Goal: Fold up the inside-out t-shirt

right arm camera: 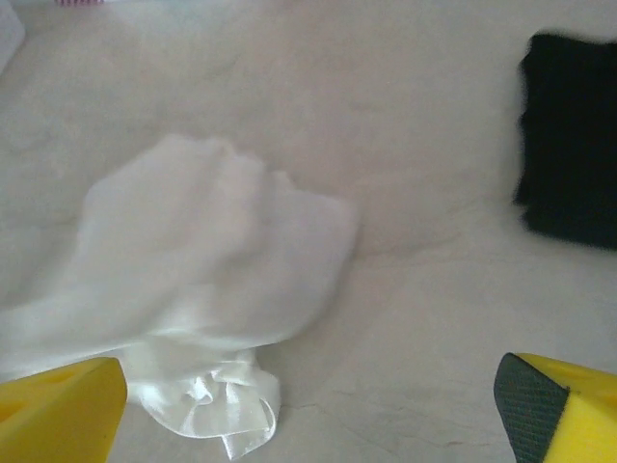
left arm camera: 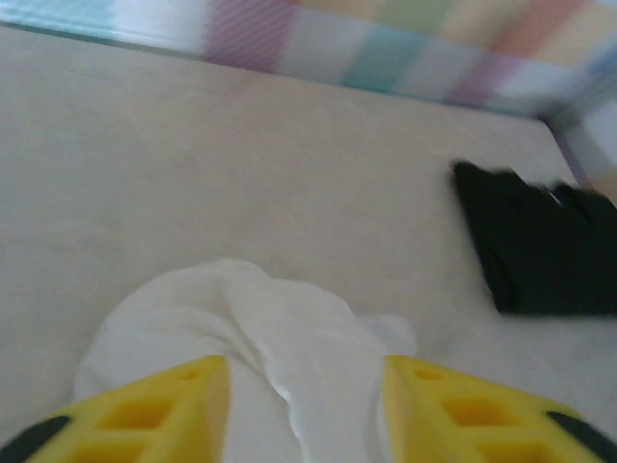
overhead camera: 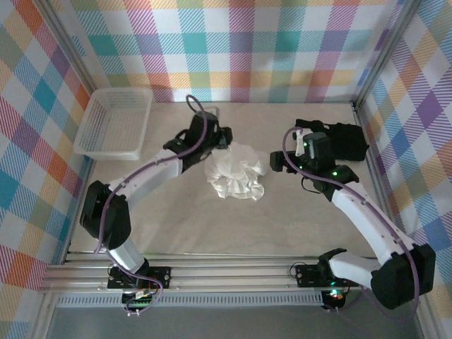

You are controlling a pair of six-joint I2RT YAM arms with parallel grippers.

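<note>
This looks like the opening step: the inside-out t-shirt [overhead camera: 236, 176] lies bunched in the middle of the table [overhead camera: 176, 233], nothing flattened yet. The left gripper [left arm camera: 307, 415] stands spread, high above the cloth. The right gripper [right arm camera: 308, 405] gapes wide just beside the heap. Next I'd pinch 2 edges and draw them apart. The top view gives the heap's whole outline; the left wrist view shows the gap between the open fingers, which is hidden from above.

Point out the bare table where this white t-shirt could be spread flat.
The widest bare table lies between the crumpled t-shirt and the near rail. A smaller strip runs along the back wall, right of the white basket. It is crowded at the centre and around the black folded garment.
</note>
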